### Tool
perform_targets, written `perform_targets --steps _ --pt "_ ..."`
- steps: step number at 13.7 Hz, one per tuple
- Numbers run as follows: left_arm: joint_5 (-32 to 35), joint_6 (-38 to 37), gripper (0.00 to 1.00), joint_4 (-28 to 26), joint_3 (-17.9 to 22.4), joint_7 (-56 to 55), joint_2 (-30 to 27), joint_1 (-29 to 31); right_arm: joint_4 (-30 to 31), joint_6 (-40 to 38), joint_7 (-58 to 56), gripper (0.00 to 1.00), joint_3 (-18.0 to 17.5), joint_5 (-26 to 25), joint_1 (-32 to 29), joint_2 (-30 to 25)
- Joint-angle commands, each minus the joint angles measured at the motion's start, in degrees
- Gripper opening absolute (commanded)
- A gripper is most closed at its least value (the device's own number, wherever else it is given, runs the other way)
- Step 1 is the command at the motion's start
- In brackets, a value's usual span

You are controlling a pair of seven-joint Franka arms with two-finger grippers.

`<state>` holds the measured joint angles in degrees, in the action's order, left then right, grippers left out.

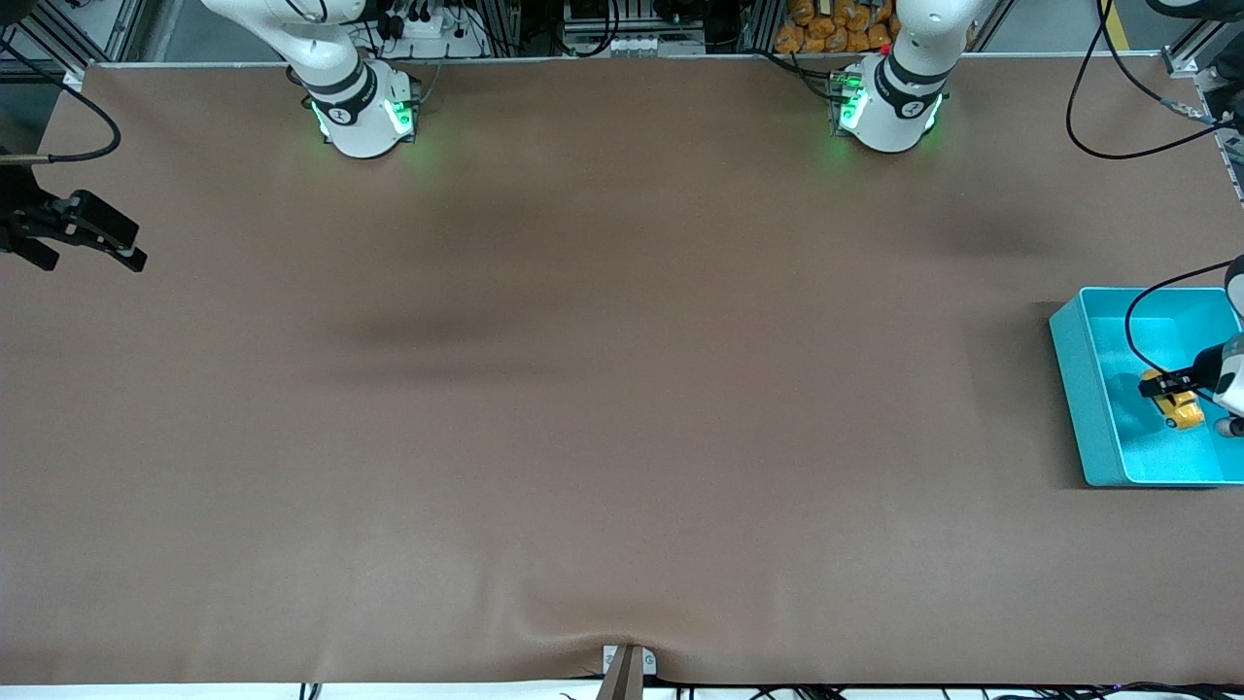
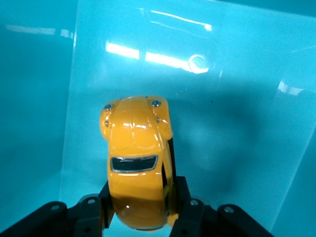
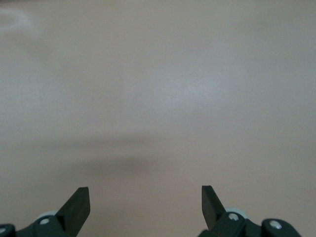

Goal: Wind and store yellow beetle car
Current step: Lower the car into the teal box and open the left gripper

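Glossy teal bin (image 1: 1079,389) surrounds rounded yellow beetle car (image 2: 136,158) clamped by left hand (image 2: 140,212).

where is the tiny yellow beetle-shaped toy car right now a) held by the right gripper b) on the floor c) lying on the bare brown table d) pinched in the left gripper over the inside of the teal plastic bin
d: the left gripper is shut on the yellow toy car over the teal bin; the right gripper waits open over bare table.

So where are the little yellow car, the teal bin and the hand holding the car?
yellow beetle car (image 2: 136,163): left wrist view, on its roof.
teal bin (image 1: 1077,384): front view, on its outer wall.
left hand (image 2: 143,210): left wrist view, midway between the fingertips clamping the car.
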<state>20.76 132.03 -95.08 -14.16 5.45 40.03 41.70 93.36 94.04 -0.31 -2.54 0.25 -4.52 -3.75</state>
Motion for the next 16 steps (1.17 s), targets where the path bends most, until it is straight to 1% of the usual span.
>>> perform_targets --steps 1,3,10,11,12,13,14,15,16 --pt "2.0 0.6 0.0 1.3 -0.3 2.8 1.4 0.3 -0.8 -0.1 -0.8 1.0 -0.5 0.8 -1.2 0.4" --pt "3.8 0.6 0.0 1.1 -0.3 5.1 1.5 0.3 -0.8 -0.1 -0.8 1.0 -0.5 0.8 -1.2 0.4" --pt "3.7 0.6 0.0 1.3 -0.3 15.1 2.3 0.4 -0.9 -0.1 -0.8 1.0 -0.5 0.8 -1.2 0.4" --pt "3.5 0.6 0.02 1.3 -0.3 16.0 2.3 0.4 -0.8 -0.1 -0.8 1.0 -0.5 0.7 -1.2 0.4" --pt "3.5 0.6 0.08 1.2 -0.3 16.0 2.3 0.4 -0.8 -0.1 -0.8 1.0 -0.5 0.8 -1.2 0.4" --pt "3.5 0.6 0.31 1.3 -0.3 16.0 2.3 0.3 -0.8 -0.1 -0.8 1.0 -0.5 0.8 -1.2 0.4" --pt "3.2 0.6 0.7 1.3 -0.3 16.0 2.3 0.3 -0.8 -0.1 -0.8 1.0 -0.5 0.7 -1.2 0.4" --pt "3.2 0.6 1.0 1.3 -0.4 16.0 2.0 0.3 -0.9 -0.1 -0.8 1.0 -0.5 0.8 -1.2 0.4" --pt "3.2 0.6 1.0 1.3 -0.8 16.0 1.5 0.2 -0.9 -0.1 -0.8 1.0 -0.5 0.8 -1.2 0.4"
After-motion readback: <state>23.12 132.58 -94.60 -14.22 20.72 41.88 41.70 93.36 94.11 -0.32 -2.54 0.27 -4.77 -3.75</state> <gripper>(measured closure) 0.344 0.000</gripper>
